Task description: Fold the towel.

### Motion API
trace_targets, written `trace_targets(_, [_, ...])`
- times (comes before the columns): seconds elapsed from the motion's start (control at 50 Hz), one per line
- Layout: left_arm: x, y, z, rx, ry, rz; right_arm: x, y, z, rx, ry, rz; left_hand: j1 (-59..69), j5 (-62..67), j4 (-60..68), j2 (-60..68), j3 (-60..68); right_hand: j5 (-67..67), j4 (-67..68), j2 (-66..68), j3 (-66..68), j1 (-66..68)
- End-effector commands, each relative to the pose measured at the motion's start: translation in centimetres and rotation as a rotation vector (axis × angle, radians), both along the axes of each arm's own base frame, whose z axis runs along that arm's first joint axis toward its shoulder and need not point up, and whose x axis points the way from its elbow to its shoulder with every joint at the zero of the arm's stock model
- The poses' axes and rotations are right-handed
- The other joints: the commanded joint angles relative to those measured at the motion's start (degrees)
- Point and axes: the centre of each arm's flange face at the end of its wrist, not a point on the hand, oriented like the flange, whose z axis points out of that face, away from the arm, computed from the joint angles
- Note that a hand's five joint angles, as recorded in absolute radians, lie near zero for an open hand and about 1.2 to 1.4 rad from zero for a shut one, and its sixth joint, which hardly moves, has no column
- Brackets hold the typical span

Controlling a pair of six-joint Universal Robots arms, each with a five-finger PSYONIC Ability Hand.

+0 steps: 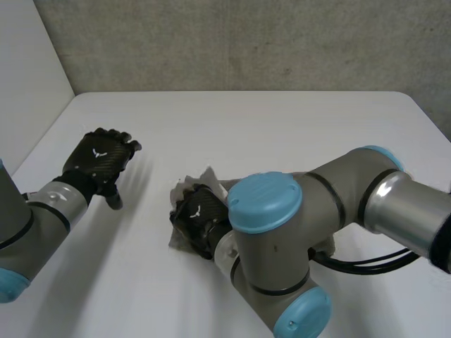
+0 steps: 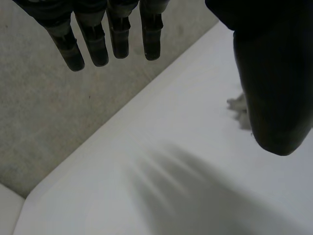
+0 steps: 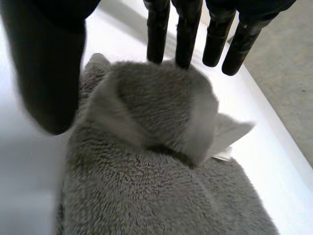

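The grey towel (image 3: 156,186) lies bunched on the white table (image 1: 282,134), with a raised fold humped up at my right hand's fingertips (image 3: 159,29). My right hand (image 1: 199,215) is over the towel (image 1: 209,177) near the table's middle, fingers straight and thumb (image 3: 49,73) spread to the side, nothing pinched. Most of the towel is hidden under that hand and arm in the head view. My left hand (image 1: 99,160) hovers open over bare table at the left, well apart from the towel. A small edge of the towel (image 2: 238,105) shows beside its thumb (image 2: 274,98).
My right arm's big grey elbow with a light-blue cap (image 1: 266,201) covers the table's near middle. A grey wall (image 1: 246,42) stands behind the far table edge. Bare table surface lies between the two hands and at the far side.
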Motion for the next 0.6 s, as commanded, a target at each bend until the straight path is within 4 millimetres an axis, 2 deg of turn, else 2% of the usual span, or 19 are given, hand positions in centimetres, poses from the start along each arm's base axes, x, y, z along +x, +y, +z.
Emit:
trace_targets(0.02, [-2.6,0.9,1.5,-0.019,0.072,-0.072,-2.8,-1.3,4.2,-0.011,-0.077,-0.09,-6.18,-2.75,-3.76,-3.37,-3.31,-7.47,-4.35,-13.74,-3.02,-11.85])
trace_targets(0.06, [-3.3,1.3,1.8,-0.017,0.1,-0.091,-5.2,-2.7,6.0,0.003,-0.127,-0.167,-6.01,-2.58,-3.76,-3.2,-3.31,-7.47,-4.35,-13.74,-3.02,-11.85])
trace_targets(0.08, [-3.3,1.3,1.9,-0.017,0.101,-0.091,-5.2,-2.7,6.0,0.003,-0.127,-0.168,-6.01,-2.58,-3.76,-3.2,-3.31,-7.47,-4.35,-13.74,-3.02,-11.85])
trace_targets(0.12, [-4.8,2.3,2.6,-0.008,0.162,-0.138,-7.5,-3.3,7.0,0.039,-0.167,-0.235,-5.84,-2.42,-3.76,-3.03,-3.31,-7.47,-4.35,-13.74,-3.02,-11.85])
trace_targets(0.14, [-4.8,2.3,2.6,-0.008,0.162,-0.138,-7.5,-3.3,7.0,0.039,-0.168,-0.235,-5.84,-2.41,-3.76,-3.03,-3.31,-7.47,-4.35,-13.74,-3.02,-11.85])
trace_targets(0.18, [-6.2,3.2,3.3,-0.004,0.209,-0.183,-9.3,-3.3,6.4,0.094,-0.172,-0.266,-5.67,-2.25,-3.76,-2.86,-3.31,-7.47,-4.35,-13.74,-3.02,-11.85])
trace_targets(0.24, [-7.4,4.0,3.5,0.006,0.233,-0.219,-10.2,-3.3,6.0,0.121,-0.166,-0.279,-5.67,-2.25,-3.76,-2.86,-3.31,-7.47,-4.35,-13.74,-3.02,-11.85])
trace_targets(0.26, [-7.4,4.0,3.5,0.006,0.233,-0.219,-11.3,-3.5,5.8,0.138,-0.168,-0.294,-5.67,-2.25,-3.76,-2.86,-3.31,-7.47,-4.35,-13.74,-3.02,-11.85])
trace_targets(0.28, [-7.9,4.4,3.5,0.007,0.234,-0.237,-12.4,-3.9,5.6,0.152,-0.171,-0.316,-5.51,-2.08,-3.76,-2.7,-3.31,-7.47,-4.35,-13.74,-3.02,-11.85])
trace_targets(0.3, [-8.5,4.9,3.1,0.019,0.232,-0.259,-12.4,-3.9,5.6,0.152,-0.171,-0.316,-5.5,-2.08,-3.76,-2.69,-3.31,-7.47,-4.35,-13.74,-3.02,-11.85])
trace_targets(0.34, [-9.0,5.2,2.6,0.036,0.229,-0.277,-14.6,-4.9,4.5,0.187,-0.173,-0.363,-5.34,-1.91,-3.76,-2.53,-3.31,-7.47,-4.35,-13.74,-3.02,-11.85])
trace_targets(0.36, [-9.0,5.2,2.6,0.036,0.229,-0.277,-14.7,-4.9,4.5,0.187,-0.173,-0.363,-5.34,-1.91,-3.76,-2.53,-3.31,-7.47,-4.35,-13.74,-3.02,-11.85])
trace_targets(0.4, [-9.8,5.7,1.3,0.07,0.218,-0.299,-16.0,-5.2,3.1,0.22,-0.173,-0.384,-5.17,-1.74,-3.76,-2.36,-3.31,-7.47,-4.35,-13.74,-3.02,-11.85])
trace_targets(0.42, [-9.8,5.7,1.3,0.07,0.218,-0.299,-16.0,-5.2,3.1,0.22,-0.173,-0.384,-5.17,-1.74,-3.76,-2.36,-3.31,-7.47,-4.35,-13.74,-3.02,-11.85])
trace_targets(0.46, [-10.4,6.1,0.0,0.104,0.208,-0.316,-16.5,-5.2,2.4,0.235,-0.169,-0.391,-4.84,-1.41,-3.76,-2.02,-3.31,-7.47,-4.35,-13.74,-3.02,-11.85])
trace_targets(0.5, [-10.9,6.4,-0.4,0.111,0.209,-0.33,-17.5,-5.5,1.2,0.25,-0.161,-0.417,-4.83,-1.41,-3.76,-2.02,-3.31,-7.47,-4.35,-13.74,-3.02,-11.85])
trace_targets(0.6, [-12.1,6.6,-1.1,0.138,0.252,-0.352,-18.7,-6.3,0.1,0.253,-0.164,-0.466,-4.33,-0.9,-3.76,-1.52,-3.31,-7.47,-4.35,-13.74,-3.02,-11.85])
